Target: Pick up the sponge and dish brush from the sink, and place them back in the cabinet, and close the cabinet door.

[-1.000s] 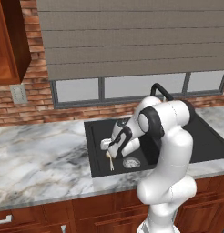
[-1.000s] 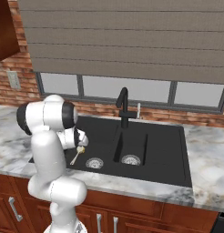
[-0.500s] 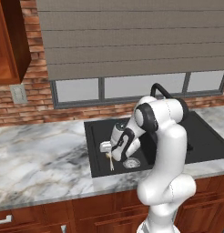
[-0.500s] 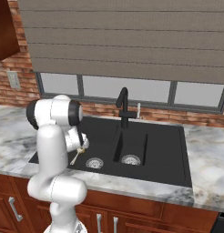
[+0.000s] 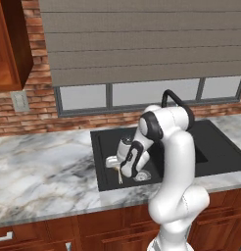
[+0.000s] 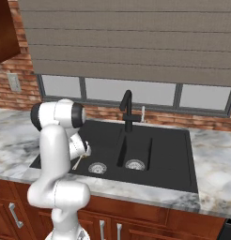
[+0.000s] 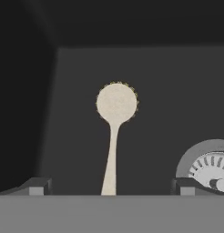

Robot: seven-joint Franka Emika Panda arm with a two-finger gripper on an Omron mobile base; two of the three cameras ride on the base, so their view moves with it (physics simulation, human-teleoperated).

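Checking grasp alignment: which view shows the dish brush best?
Hand view: the dish brush, all but its handle's end, lies unobstructed on the sink floor. Left base view shows its handle beside the arm; right base view, a sliver.

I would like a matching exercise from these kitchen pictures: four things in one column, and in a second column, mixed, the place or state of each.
Things:
1. cream dish brush with round head
2. round silver drain
3. black curved faucet
4. two-finger gripper

Place or state:
A. stands at the back edge of the black sink
B. open, low inside the left basin
C. lies flat between the open fingertips
D. set in the basin floor beside the brush

Pairs: 1-C, 2-D, 3-A, 4-B
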